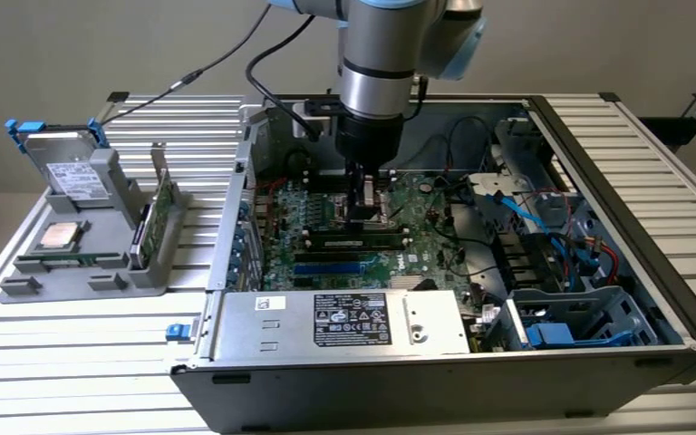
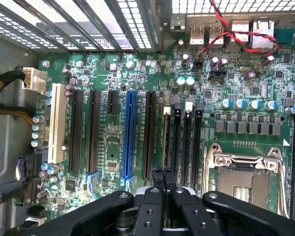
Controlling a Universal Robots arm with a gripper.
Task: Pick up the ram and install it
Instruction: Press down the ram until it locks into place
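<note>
Jaws pressed together above the ram [image 1: 361, 241] seated in its motherboard [image 2: 137, 73] slot; "DELL" legible on the board.

An open black computer case [image 1: 590, 362] sits on the ribbed metal tabletop [image 1: 70, 335], green motherboard [image 1: 323, 236] flat inside it. The silver power supply box [image 1: 336, 319] lies at the case's near edge. Off to the exterior view's left stands a grey parts holder [image 1: 82, 272], close to the case.
</note>
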